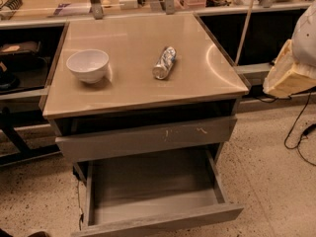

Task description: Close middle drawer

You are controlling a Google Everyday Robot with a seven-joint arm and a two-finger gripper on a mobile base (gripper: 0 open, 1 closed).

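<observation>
The middle drawer (153, 184) is the wide, shallow grey drawer pulled far out of the cabinet at the bottom of the camera view. Its inside is bare, and its plain front (163, 222) is near the lower edge. Above it is a grey drawer front with pale scratch marks (148, 138), standing slightly out from the cabinet. My gripper (289, 76), beige below a white arm, hangs at the far right edge. It is higher than the cabinet top, well right of the drawer, and touches nothing.
On the cabinet top (133, 88) stand a white bowl (88, 65) and a crushed silver can (164, 63) lying on its side. Dark shelving runs behind and to the left. Black cables (296, 132) lie on the speckled floor at the right.
</observation>
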